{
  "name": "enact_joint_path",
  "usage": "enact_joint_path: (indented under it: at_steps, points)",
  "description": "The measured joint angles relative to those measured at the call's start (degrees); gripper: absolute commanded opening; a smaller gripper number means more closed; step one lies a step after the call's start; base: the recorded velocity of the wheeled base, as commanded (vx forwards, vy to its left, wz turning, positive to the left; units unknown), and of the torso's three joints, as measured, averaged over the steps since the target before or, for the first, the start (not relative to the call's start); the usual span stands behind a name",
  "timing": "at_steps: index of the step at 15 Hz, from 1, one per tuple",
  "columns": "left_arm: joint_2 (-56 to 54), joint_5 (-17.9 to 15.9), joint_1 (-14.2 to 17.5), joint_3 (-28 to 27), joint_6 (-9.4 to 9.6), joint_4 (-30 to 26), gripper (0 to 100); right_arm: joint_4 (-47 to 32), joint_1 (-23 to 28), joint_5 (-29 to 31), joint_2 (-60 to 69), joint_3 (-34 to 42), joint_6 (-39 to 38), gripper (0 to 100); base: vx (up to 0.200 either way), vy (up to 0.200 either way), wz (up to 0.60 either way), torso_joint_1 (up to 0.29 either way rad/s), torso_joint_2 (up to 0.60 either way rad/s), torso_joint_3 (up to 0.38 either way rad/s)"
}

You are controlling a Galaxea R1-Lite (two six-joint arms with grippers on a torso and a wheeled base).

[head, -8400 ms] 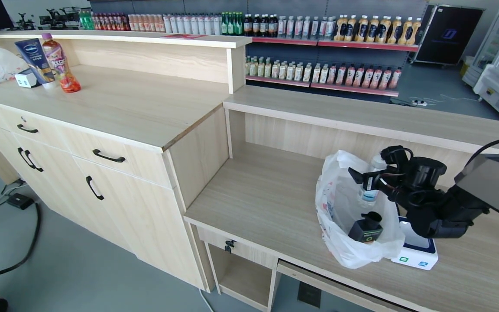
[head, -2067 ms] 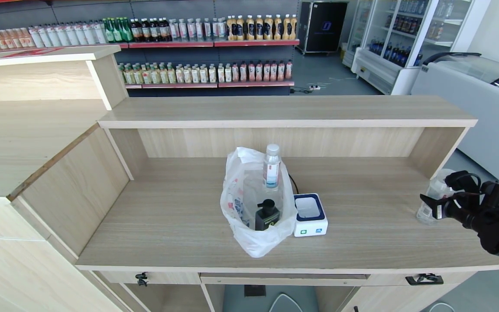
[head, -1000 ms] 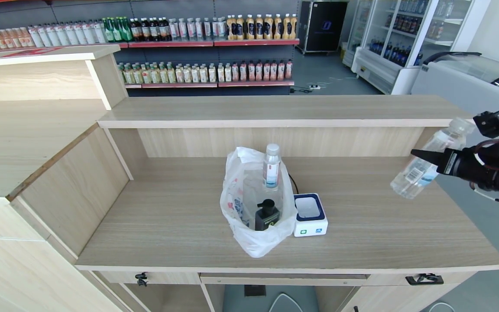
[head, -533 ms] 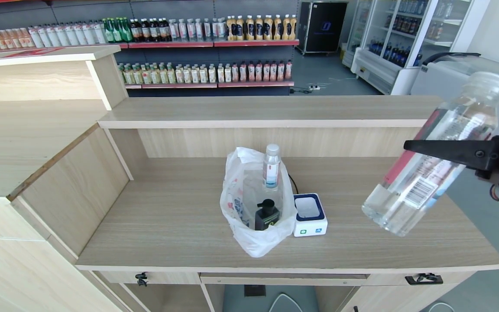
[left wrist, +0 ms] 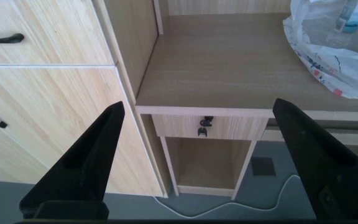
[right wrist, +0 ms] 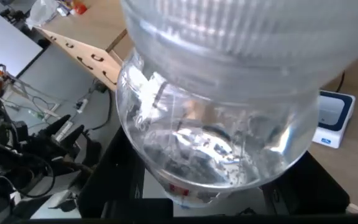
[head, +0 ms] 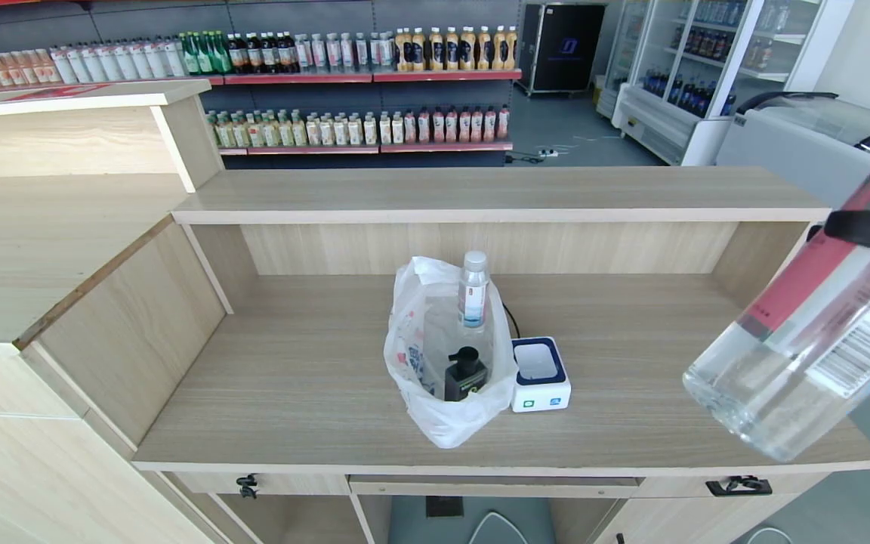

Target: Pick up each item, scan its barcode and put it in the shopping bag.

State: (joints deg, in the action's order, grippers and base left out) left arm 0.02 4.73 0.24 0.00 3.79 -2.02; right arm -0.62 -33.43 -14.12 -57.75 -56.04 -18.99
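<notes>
A clear water bottle [head: 805,347] with a red label and a barcode hangs tilted at the far right, high above the counter and close to the head camera. My right gripper [head: 869,230] is shut on it; one black finger crosses its body. In the right wrist view the bottle's capped neck end sits between that gripper [right wrist: 197,199]. The white shopping bag [head: 412,363] stands mid-counter with another water bottle [head: 473,291] and a black pump bottle [head: 465,375] inside. A white and blue scanner [head: 541,374] sits against its right side. My left gripper [left wrist: 197,109] is open, low before the counter's left end.
The wooden counter [head: 314,393] has a raised back ledge [head: 495,193] and a taller cabinet [head: 50,234] to the left. A keyed drawer [left wrist: 205,126] sits under the front edge. Drink shelves and fridges stand behind. Bare counter lies either side of the bag.
Over the last second my right gripper has carried the bottle up and closer to the head camera, so it looms far larger. Bag, scanner and head view are unchanged since 2.1 s ago.
</notes>
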Motion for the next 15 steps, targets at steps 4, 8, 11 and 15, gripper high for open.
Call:
enact_joint_path:
  at_steps: [4,8,11,15]
  points:
    - [0.00,-0.02,0.00,0.00,-0.02,0.00,100,-7.97,-3.43,1.12,-0.05,-8.77,-2.35,0,0.000,0.000,0.00,0.000,0.00,0.000]
    - [0.00,0.00,0.00,0.00,0.00,0.02,100,-13.98,-3.80,1.21,0.87,-10.50,-2.38,0,0.000,0.000,0.00,0.000,0.00,0.000]
    - [0.00,0.00,0.00,0.00,0.00,0.02,100,-16.99,-3.84,1.18,2.82,-11.02,-2.57,0,0.000,0.000,0.00,0.000,0.00,0.000]
    - [0.00,-0.02,0.00,0.00,0.00,0.00,100,-21.67,-3.86,1.15,4.11,-15.52,-4.05,0,0.000,0.000,0.00,0.000,0.00,0.000]
